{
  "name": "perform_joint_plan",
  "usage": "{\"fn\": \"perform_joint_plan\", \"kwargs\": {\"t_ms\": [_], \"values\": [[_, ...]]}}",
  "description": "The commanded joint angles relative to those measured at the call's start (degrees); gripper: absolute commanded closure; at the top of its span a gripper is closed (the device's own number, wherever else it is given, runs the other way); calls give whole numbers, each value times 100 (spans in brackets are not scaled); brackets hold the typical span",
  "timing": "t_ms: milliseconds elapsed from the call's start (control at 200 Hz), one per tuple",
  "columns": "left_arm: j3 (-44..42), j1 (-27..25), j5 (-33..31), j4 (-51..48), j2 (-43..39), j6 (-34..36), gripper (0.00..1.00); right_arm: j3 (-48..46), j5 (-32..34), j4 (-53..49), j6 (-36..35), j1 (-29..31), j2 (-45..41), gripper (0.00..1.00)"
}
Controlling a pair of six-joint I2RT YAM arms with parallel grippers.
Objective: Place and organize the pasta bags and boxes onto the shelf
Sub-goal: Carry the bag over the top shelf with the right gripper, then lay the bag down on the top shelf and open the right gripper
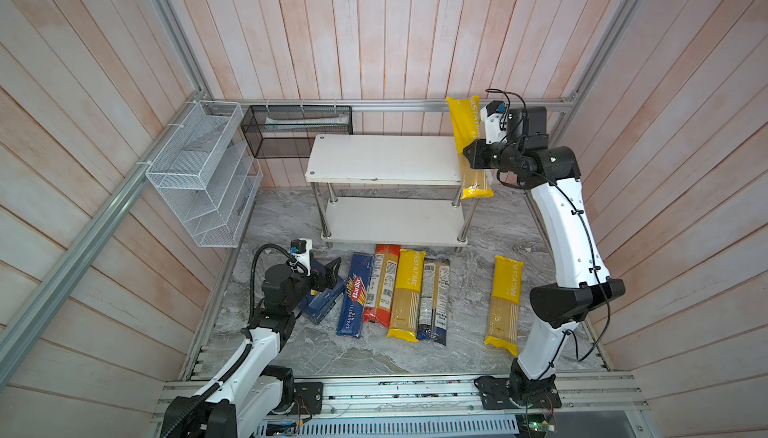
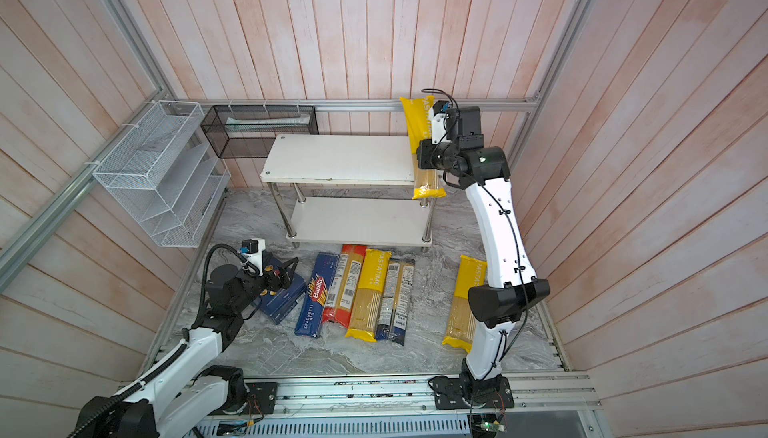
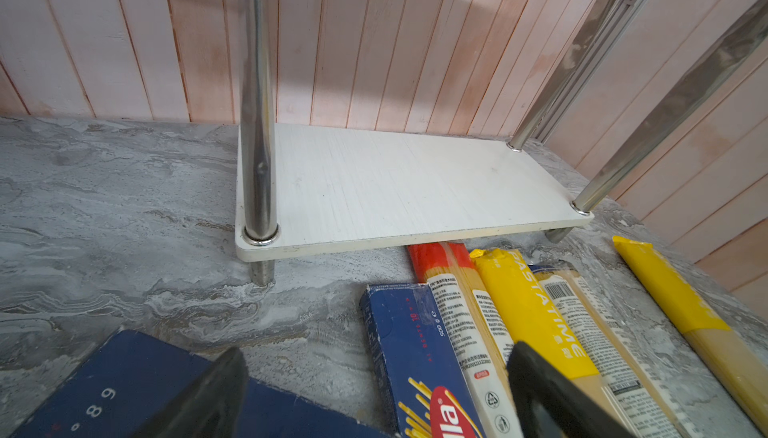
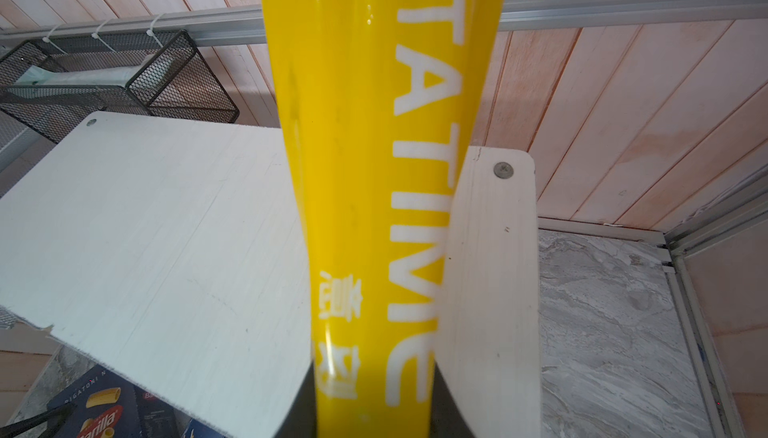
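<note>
Right hand (image 1: 469, 153) is clamped on a yellow bag (image 1: 465, 120) around its middle, and the bag stands close to upright at the right end of the shelf (image 1: 382, 159). Its upper end rises past the top board and its lower end hangs beside the right front post; the right wrist view has it crossing in front of that top board (image 4: 145, 228), but whether it touches the board is hard to say. Over on the left, the left hand (image 1: 331, 274) hovers with its jaws spread wide above the wide blue box (image 1: 322, 305), gripping nothing. Everything else lies on the bench (image 1: 374, 353) just in front of the shelf, side by side: the narrow blue box (image 1: 353, 298), the red-ended bag (image 1: 384, 282), another yellow bag (image 1: 407, 294) and a navy-ended bag (image 1: 434, 298). A third yellow bag (image 1: 505, 303) lies apart, near the right arm.
</note>
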Motion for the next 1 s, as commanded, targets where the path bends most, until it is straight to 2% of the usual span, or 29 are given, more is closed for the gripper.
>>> {"fn": "perform_joint_plan", "kwargs": {"t_ms": [0,275,620,770,995], "values": [[-88,-7,-11,89,-80,-4,0,307,-4,754,47,-4,61,100],[-94,-7,-59,89,-85,-23,0,148,324,813,14,-35,193,100],[-87,-7,-59,87,-85,-19,0,-413,537,1091,118,-54,99,74],[-84,-8,-61,80,-91,-15,0,-587,612,1187,155,-57,36,68],[-88,-3,-70,75,-87,-22,0,-627,663,1200,217,-74,-17,66]]}}
